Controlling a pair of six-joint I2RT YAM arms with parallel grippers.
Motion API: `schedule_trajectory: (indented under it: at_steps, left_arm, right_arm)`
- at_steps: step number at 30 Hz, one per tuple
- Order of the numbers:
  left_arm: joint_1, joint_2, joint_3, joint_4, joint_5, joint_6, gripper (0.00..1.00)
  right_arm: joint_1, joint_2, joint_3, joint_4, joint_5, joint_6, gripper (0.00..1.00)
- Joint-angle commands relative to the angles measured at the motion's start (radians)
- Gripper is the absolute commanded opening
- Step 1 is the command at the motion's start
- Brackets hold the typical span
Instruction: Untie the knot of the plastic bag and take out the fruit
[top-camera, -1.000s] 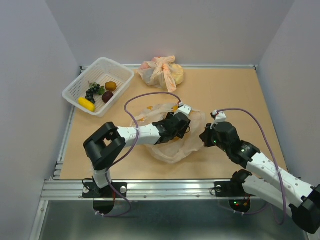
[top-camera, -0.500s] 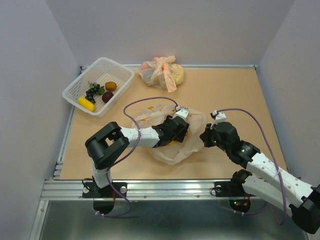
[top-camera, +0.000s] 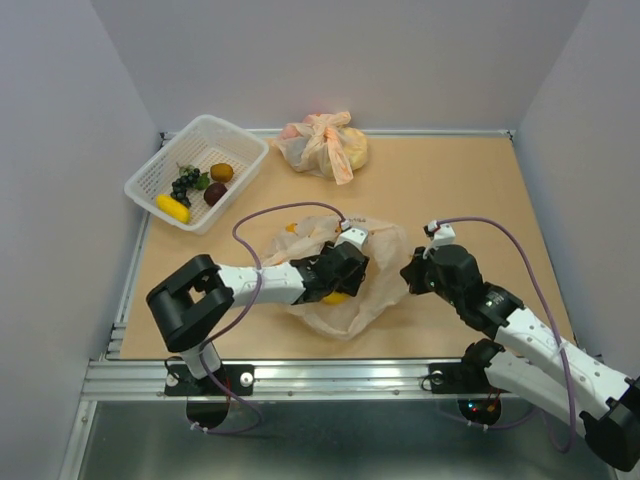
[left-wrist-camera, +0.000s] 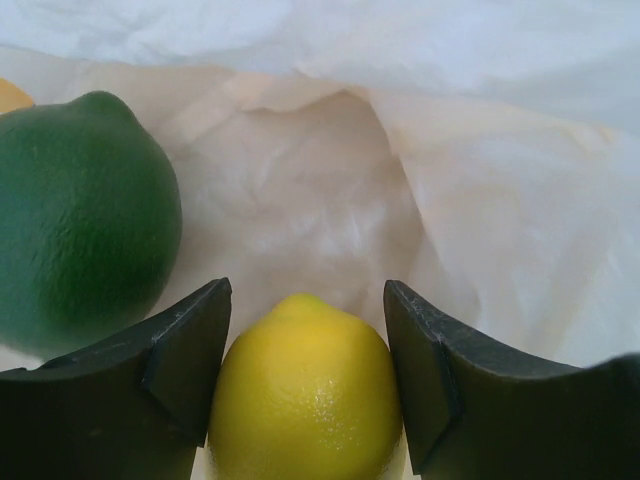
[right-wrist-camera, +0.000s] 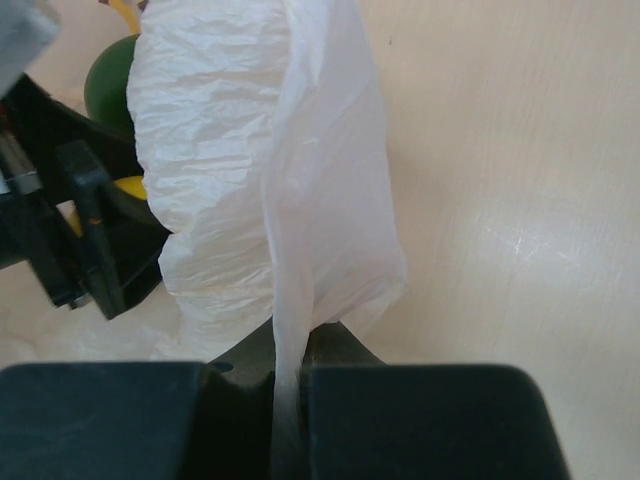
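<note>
Left wrist view: left pincer (left-wrist-camera: 305, 296) pinches the yellow lemon (left-wrist-camera: 305, 400) between both pads, inside the plastic bag (left-wrist-camera: 480, 190), and a green fruit (left-wrist-camera: 85, 215) sits just beside it. Right pincer (right-wrist-camera: 288, 378) is pressed together on the bag's film near the desk's middle. The knot looks undone. Four fruits lie in the white basket (top-camera: 148, 172) at the far-left corner, with two left, I judge. Bare desk between bag and basket offers an open path, and a second bag (top-camera: 325, 145) hugs the far edge.

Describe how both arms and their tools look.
The left arm and right arm have white links with bulky black joints; a purple cable loops along each. The left tool and right tool each have two matte black fingers.
</note>
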Motion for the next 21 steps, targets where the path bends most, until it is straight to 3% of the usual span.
schedule_trajectory:
  at_steps: [1, 3, 14, 21]
  left_arm:
    - [-0.019, -0.151, -0.002, -0.026, -0.002, -0.016, 0.1]
    - [-0.022, -0.209, -0.002, -0.03, 0.002, -0.015, 0.01]
    - [0.001, -0.465, 0.041, -0.041, 0.189, 0.051, 0.0]
    - [0.251, -0.45, 0.393, -0.23, 0.268, 0.042, 0.01]
  right_arm:
    - [0.004, -0.025, 0.038, 0.004, 0.013, 0.008, 0.0]
    - [0.004, -0.028, 0.038, 0.005, 0.016, 0.008, 0.0]
    - [0.004, -0.017, 0.038, 0.005, 0.036, 0.004, 0.0]
    - [0.004, -0.011, 0.035, 0.005, 0.035, 0.008, 0.0]
